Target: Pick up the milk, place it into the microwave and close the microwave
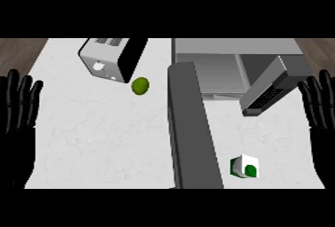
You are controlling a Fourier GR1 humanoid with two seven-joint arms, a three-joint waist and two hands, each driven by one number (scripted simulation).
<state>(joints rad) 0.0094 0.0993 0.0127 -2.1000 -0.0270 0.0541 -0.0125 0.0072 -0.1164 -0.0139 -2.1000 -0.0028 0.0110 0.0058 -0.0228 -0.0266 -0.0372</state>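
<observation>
Left hand (pixel 20 111), black, sits at the left edge of the view, fingers straight and spread, pointing up, holding nothing. It overlaps the edge of the white marbled counter (pixel 98 142).

Grey box-shaped toaster (pixel 111 57) sits at the counter's back left, tilted in view, slots on top. Small green oval fruit, lime-like (pixel 140 85), lies just beside its lower right corner, apart from it.

Long dark grey microwave door (pixel 191 133) stands swung open, running from mid-view down to the lower edge. Grey microwave (pixel 229 66) is behind it to the right, cavity open and showing light grey inside; dark control panel with buttons (pixel 268 95) on its right side.

White milk carton with green mark (pixel 246 167) stands on the counter right of the open door, near it, well in front of the cavity, nothing touching it.

Right hand (pixel 321 111), black, at the right edge, fingers straight and spread, pointing up, holding nothing.
</observation>
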